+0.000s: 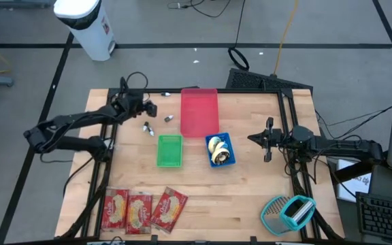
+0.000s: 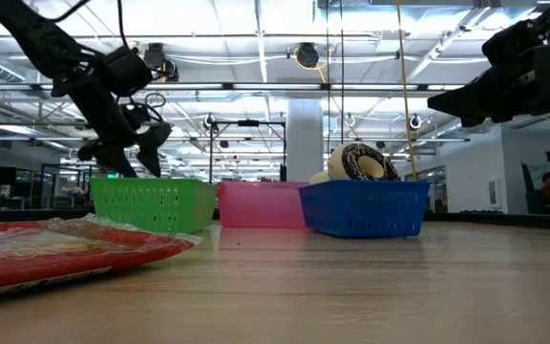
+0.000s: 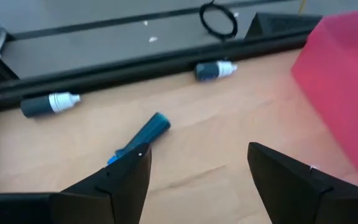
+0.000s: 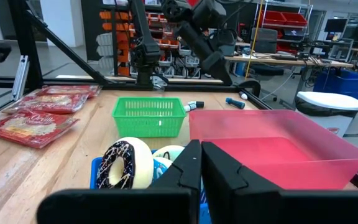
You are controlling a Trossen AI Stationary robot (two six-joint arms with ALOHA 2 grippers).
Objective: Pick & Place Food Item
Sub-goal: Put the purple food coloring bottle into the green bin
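Left gripper [image 1: 148, 109] is positioned over the far left part of the wooden table [image 1: 250, 197], fingers spread wide with nothing between them; the left wrist view confirms the two dark fingers [image 3: 126, 177] stand apart above bare wood. Just beyond those fingers lies a blue marker [image 3: 143, 135], flat on the table and untouched. Two dark capped markers with white ends lie farther off near the table's edge rail, one [image 3: 48, 103] apart to one side and one [image 3: 215, 69] close to the pink bin [image 1: 199, 111]. The pink bin sits at the far middle of the table. The green basket [image 1: 169, 150] stands just in front of it, nearer the left arm, and appears to hold nothing. The blue basket [image 1: 221, 150] beside it contains the food items: a chocolate-iced doughnut [image 4: 118, 165] standing on edge against pale pieces. Three red snack packets [image 1: 141, 209] lie in a row at the near left edge. Right gripper [image 1: 267, 139] waits over the right side of the table, fingers pressed together, holding nothing. A teal and grey object [image 1: 289, 212] rests at the near right corner.
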